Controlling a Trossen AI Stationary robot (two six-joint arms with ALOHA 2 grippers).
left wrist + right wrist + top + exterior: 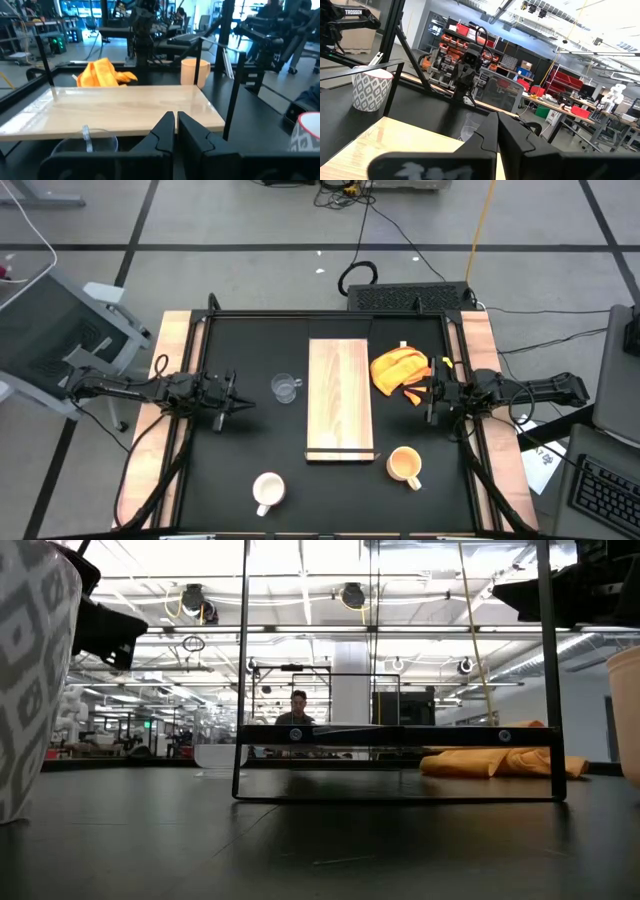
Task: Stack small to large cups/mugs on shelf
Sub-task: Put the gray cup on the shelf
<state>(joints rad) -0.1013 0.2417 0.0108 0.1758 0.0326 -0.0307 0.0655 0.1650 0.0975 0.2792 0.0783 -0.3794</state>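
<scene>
The left gripper (236,402) hovers at the table's left, fingers pressed together, holding nothing. Just right of it sits the clear glass cup (286,388), then the wooden shelf (340,395) at centre, bare. The white mug (268,491) and orange mug (404,465) stand nearer. The right gripper (431,396), closed and holding nothing, hangs beside the orange cloth (399,369).

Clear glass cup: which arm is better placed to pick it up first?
Probably the left. The clear glass cup stands between the left end effector and the shelf, while the right end effector waits on the board's far side.
</scene>
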